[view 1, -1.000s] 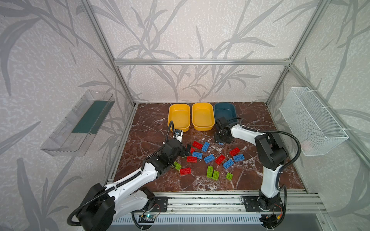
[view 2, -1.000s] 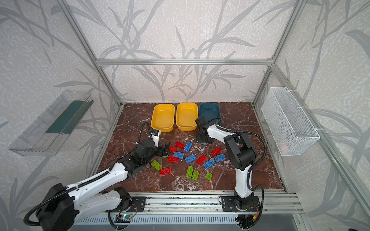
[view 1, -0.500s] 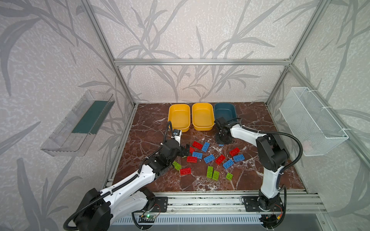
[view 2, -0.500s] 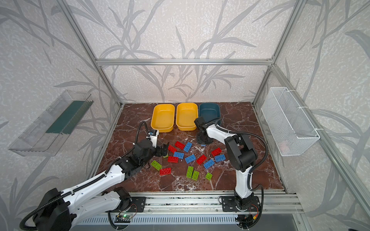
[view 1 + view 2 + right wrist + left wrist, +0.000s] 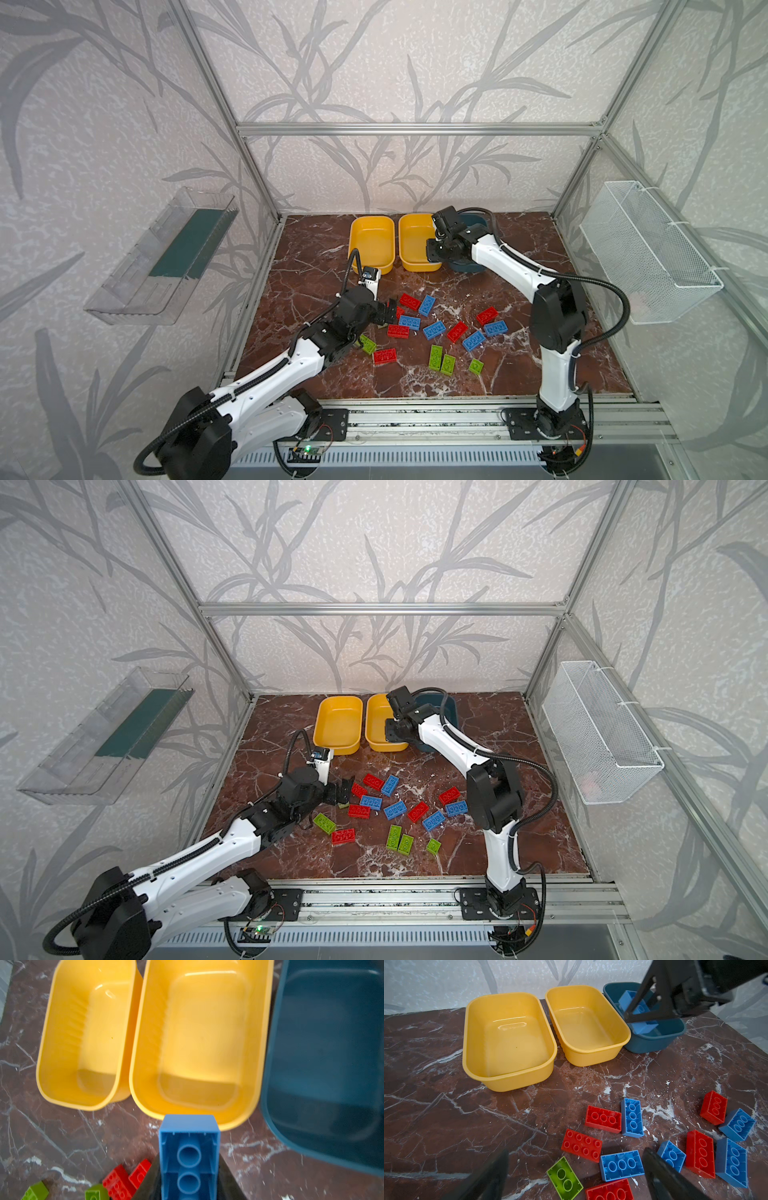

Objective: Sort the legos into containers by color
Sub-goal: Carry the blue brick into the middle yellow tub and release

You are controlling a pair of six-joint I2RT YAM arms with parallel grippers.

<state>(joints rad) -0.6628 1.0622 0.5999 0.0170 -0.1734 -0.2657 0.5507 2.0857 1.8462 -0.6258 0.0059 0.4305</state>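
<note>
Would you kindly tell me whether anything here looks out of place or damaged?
Nothing stands out. The yellow tubs and dark blue tub sit upright in a row; loose bricks lie scattered on the table, some underside up; the right hand grips one blue brick.

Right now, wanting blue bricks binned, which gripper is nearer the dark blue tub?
Right. The right gripper, shut on a blue brick, hangs beside the dark blue tub; the left gripper, open, is above the loose bricks.

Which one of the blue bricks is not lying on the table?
The blue brick gripped in the right claw, up in the air. The other blue bricks all lie on the marble table.
</note>
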